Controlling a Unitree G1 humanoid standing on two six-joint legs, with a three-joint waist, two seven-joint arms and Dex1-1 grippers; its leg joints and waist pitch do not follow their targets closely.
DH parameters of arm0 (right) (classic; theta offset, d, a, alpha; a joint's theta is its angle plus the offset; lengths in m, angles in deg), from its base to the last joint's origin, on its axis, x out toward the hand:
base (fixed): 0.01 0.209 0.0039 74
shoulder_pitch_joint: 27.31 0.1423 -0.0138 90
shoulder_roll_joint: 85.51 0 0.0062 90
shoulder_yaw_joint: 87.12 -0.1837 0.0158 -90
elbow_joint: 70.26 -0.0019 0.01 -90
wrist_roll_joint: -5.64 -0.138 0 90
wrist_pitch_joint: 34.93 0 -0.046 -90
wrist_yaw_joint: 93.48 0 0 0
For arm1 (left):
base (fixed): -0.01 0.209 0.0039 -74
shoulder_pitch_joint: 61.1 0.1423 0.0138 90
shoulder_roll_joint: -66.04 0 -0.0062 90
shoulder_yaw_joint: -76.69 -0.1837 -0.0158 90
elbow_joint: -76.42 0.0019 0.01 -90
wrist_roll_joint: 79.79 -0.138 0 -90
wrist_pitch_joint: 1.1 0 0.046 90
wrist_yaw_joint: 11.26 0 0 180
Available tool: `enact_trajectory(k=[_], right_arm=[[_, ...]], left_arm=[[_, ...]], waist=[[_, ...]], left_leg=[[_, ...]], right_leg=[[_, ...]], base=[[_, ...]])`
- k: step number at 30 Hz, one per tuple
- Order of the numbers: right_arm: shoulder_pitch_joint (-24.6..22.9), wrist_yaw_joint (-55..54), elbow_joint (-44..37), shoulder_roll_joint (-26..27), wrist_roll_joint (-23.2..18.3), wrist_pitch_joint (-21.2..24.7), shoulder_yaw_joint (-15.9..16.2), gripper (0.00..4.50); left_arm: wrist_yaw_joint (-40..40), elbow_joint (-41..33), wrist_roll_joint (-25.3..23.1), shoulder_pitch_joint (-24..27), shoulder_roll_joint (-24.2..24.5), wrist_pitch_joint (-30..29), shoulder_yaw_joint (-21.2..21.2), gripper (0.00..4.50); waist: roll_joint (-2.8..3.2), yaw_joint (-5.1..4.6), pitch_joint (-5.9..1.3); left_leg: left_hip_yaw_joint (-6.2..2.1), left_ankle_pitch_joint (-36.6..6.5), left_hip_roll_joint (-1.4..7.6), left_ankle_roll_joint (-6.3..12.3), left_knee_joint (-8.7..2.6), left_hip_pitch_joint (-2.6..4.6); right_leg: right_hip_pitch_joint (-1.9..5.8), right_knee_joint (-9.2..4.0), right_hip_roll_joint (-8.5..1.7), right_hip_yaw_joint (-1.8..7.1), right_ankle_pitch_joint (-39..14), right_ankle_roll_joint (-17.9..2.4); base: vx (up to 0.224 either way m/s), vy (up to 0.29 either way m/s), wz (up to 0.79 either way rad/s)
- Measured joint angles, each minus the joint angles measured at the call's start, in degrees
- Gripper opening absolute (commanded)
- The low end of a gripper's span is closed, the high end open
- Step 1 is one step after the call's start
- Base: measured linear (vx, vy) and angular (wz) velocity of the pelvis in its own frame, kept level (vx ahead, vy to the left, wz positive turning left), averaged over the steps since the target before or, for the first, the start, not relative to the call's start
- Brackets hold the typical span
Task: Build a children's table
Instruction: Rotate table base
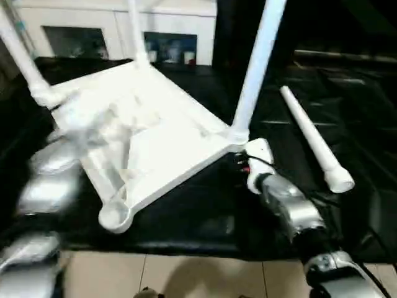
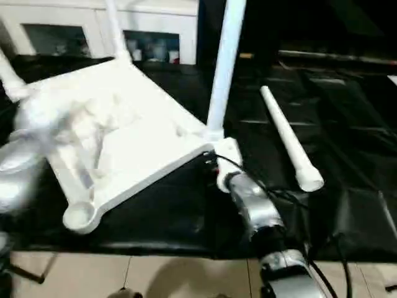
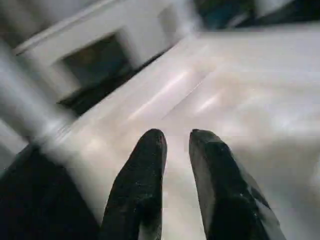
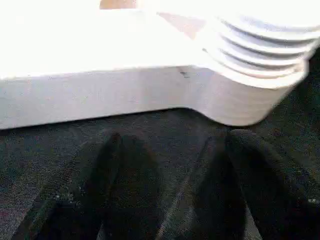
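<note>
The white tabletop (image 1: 155, 143) lies upside down on a black-covered work surface, ribbed side up. Three white legs stand in its corner sockets: one at the left (image 1: 18, 56), one at the back (image 1: 136, 31), one at the right (image 1: 257, 68). The front corner socket (image 1: 115, 217) is empty. A loose leg (image 1: 313, 139) lies to the right. My left gripper (image 3: 176, 135) hovers over the ribbed underside, fingers a little apart with nothing between them. My right gripper (image 4: 177, 137) is open, low on the black cover just before the tabletop's edge (image 4: 100, 95) and right corner socket (image 4: 255, 75).
A white glass-door cabinet (image 1: 111, 31) stands behind the work surface. The black cover's front edge (image 1: 186, 245) meets a tiled floor (image 1: 186, 273). My silver right forearm (image 1: 291, 211) reaches in from the lower right; the left forearm (image 1: 46, 186) is at the left edge.
</note>
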Motion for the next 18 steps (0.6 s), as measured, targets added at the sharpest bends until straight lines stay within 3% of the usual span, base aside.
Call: enact_trajectory(k=[8,12,18], right_arm=[[2.66,0.17,3.7,1.29,0.26,-0.59,0.59,3.73],[2.93,0.1,4.35,1.21,0.31,-1.12,0.55,3.73],[3.17,-0.97,4.03,-0.47,0.25,-0.99,-0.31,3.73]], left_arm=[[-2.58,-5.23,-1.83,9.73,2.08,-6.73,1.94,1.09],[3.67,-7.15,1.38,12.39,-1.05,-11.75,-1.14,1.09],[9.14,-9.78,3.58,11.99,-3.11,-15.69,-5.77,1.09]], waist=[[-0.4,-0.1,0.03],[-0.42,0.38,0.04],[-0.33,0.81,0.08]], left_leg=[[0.04,0.0,-0.04,-0.01,0.1,0.11],[0.04,0.01,-0.04,-0.02,0.1,0.1],[0.03,0.01,-0.05,-0.03,0.12,0.12]], right_leg=[[0.14,0.1,-0.01,0.18,0.05,0.01],[0.14,0.11,-0.01,0.17,0.05,0.01],[0.17,0.16,-0.02,0.18,0.06,0.01]], base=[[0.0,0.0,0.0],[0.0,0.0,0.0],[0.0,0.0,0.0]])
